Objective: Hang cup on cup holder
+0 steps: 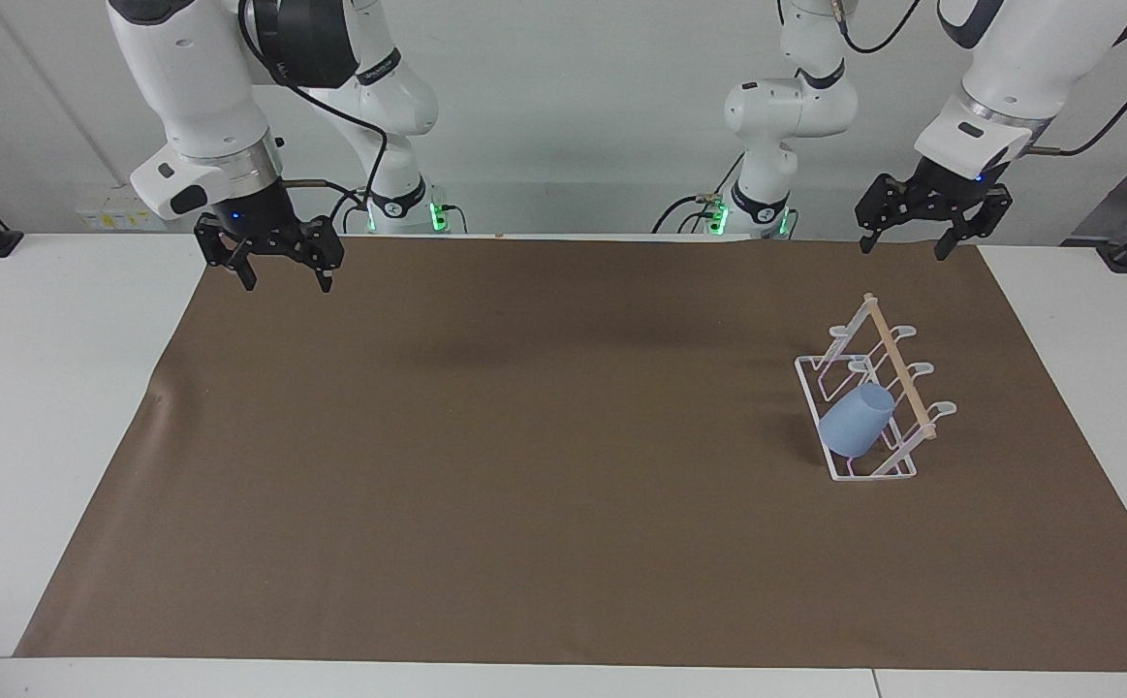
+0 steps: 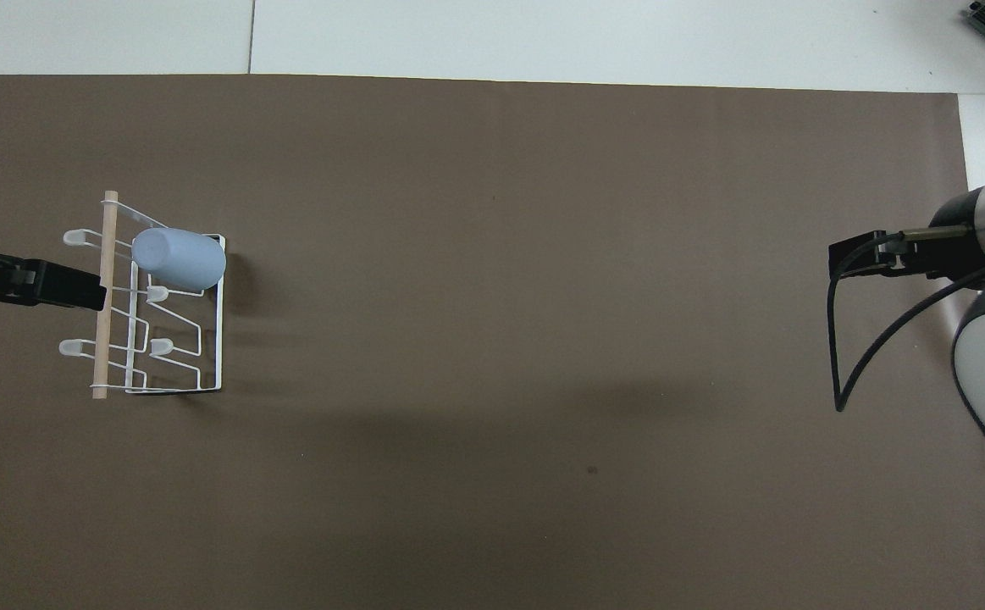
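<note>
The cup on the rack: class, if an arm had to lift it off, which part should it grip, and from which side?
Probably the cup by its side wall, near the free rounded base, coming from above. It sits tilted over a prong of the rack, mouth away from the wooden bar, so only the wall and base stand clear.
</note>
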Action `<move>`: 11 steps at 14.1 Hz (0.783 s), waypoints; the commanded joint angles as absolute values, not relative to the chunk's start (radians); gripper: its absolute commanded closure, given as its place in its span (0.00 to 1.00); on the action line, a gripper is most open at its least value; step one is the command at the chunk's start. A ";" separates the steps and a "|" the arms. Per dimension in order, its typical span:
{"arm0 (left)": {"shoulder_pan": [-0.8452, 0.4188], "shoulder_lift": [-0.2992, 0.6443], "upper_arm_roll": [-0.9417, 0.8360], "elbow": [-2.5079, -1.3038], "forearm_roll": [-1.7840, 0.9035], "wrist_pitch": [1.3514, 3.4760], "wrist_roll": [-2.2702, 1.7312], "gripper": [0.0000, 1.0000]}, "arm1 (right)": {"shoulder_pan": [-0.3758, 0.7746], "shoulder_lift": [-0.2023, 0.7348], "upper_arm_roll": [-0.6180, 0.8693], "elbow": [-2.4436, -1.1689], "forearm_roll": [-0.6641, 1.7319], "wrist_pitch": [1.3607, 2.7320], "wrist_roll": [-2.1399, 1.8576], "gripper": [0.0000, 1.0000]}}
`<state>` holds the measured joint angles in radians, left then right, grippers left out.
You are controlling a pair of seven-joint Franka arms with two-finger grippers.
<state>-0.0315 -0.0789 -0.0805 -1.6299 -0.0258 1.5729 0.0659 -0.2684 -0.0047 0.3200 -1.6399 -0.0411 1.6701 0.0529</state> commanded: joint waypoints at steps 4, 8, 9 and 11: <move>-0.017 -0.106 -0.083 -1.692 -0.015 1.628 0.144 0.00 | -0.298 -0.015 0.327 -1.661 -0.041 1.692 -0.041 0.00; -0.005 -0.055 -0.075 -1.626 0.014 1.604 0.146 0.00 | -0.308 -0.017 0.327 -1.669 -0.041 1.694 -0.043 0.00; -0.011 -0.063 -0.075 -1.641 0.015 1.614 0.144 0.00 | -0.308 -0.017 0.327 -1.670 -0.043 1.694 -0.041 0.00; -0.006 -0.075 -0.077 -1.670 0.011 1.635 0.112 0.00 | -0.308 -0.018 0.327 -1.669 -0.043 1.694 -0.041 0.00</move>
<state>-0.0154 -0.0720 -0.0693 -1.6555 -0.0048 1.6092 0.1260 -0.2915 -0.0047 0.3173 -1.6486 -0.0411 1.6702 -0.0199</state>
